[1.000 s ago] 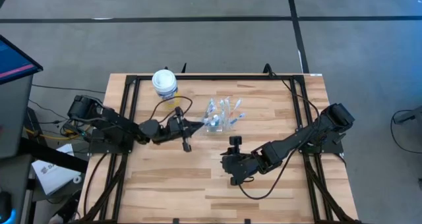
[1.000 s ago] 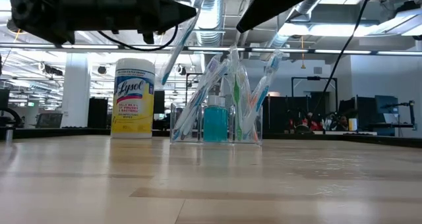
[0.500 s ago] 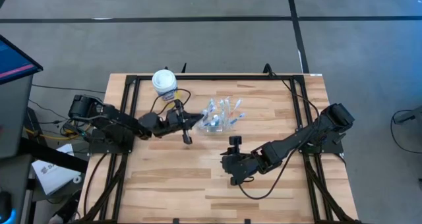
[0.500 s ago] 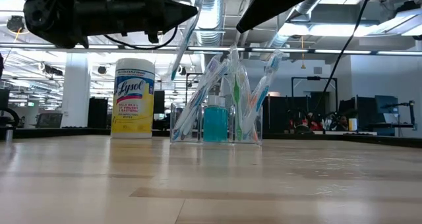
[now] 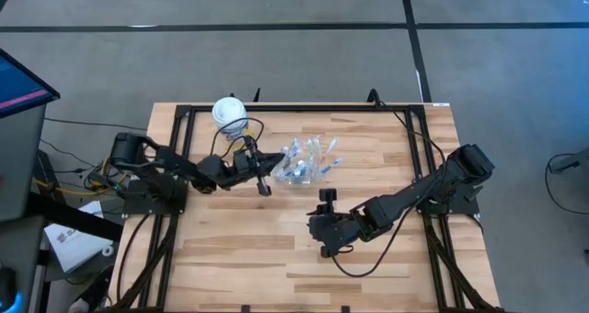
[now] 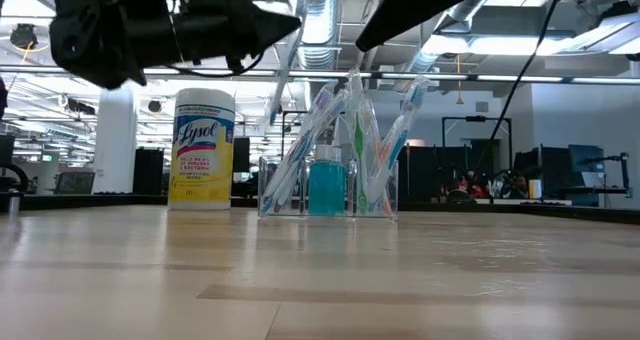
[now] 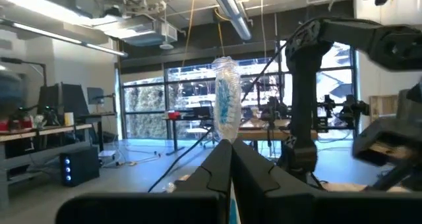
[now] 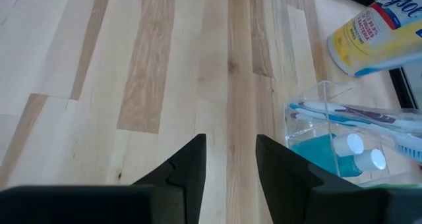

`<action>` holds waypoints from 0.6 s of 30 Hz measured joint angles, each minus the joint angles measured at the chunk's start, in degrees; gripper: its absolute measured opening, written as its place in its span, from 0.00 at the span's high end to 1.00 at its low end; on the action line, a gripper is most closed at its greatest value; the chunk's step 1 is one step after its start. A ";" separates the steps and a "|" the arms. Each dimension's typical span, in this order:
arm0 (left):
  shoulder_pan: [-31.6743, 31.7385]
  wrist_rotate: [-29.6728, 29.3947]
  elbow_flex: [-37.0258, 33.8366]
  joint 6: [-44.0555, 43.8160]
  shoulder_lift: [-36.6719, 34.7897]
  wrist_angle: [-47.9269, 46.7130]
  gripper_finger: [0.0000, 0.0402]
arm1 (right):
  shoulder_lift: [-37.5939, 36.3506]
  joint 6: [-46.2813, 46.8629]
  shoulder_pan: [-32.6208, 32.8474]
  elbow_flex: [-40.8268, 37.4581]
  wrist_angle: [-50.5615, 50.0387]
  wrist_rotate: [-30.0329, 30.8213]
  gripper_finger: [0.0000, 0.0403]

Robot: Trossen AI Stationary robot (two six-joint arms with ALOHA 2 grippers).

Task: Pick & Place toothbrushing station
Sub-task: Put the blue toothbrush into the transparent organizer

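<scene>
A clear plastic cup (image 5: 308, 166) (image 6: 325, 185) stands on the wooden table, with several toothbrushes leaning in it and teal toothpaste tubes (image 8: 330, 155) upright on its floor. My left gripper (image 5: 276, 164) (image 7: 226, 145) is just left of the cup and above the table, shut on a white and blue toothbrush (image 6: 280, 70). My right gripper (image 5: 316, 228) (image 8: 231, 155) hovers open near the table's middle, on the near side of the cup, with nothing between its fingers. My left gripper pinches the toothbrush between its two fingers just below the bristle head (image 7: 225, 135). The head stands up past the fingertips. Below them the handle (image 6: 268, 100) slants down, clear of the table and of the cup.
A white tub with a yellow label (image 5: 228, 113) (image 6: 203, 150) stands at the far left, behind my left gripper. A black frame (image 5: 304, 108) runs along the table's edges. Bare wood lies on the near half of the table.
My left gripper has swung toward the table's far edge, carrying the toothbrush along, still slanted and clear of the table.
</scene>
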 joint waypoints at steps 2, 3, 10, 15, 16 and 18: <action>0.44 -0.12 0.31 0.08 2.46 0.81 1.00 | 0.00 -0.19 0.00 0.00 -0.01 0.00 0.70; 0.79 -0.16 0.34 0.11 2.85 0.31 1.00 | 0.00 -0.19 0.00 0.00 0.01 0.00 0.70; 1.41 -0.18 1.16 0.22 4.87 1.09 1.00 | 0.00 -0.41 -0.13 0.00 -0.02 -0.02 0.70; 2.16 -0.02 1.14 0.15 6.42 0.76 1.00 | 0.00 -0.41 -0.22 0.00 -0.02 0.00 0.70; 2.19 -0.02 1.19 -0.06 6.80 1.11 1.00 | 0.00 -0.41 -0.25 0.00 -0.02 0.00 0.70; 2.19 -0.05 1.42 -0.31 7.67 1.02 1.00 | 0.00 -0.41 -0.26 0.00 -0.02 -0.02 0.70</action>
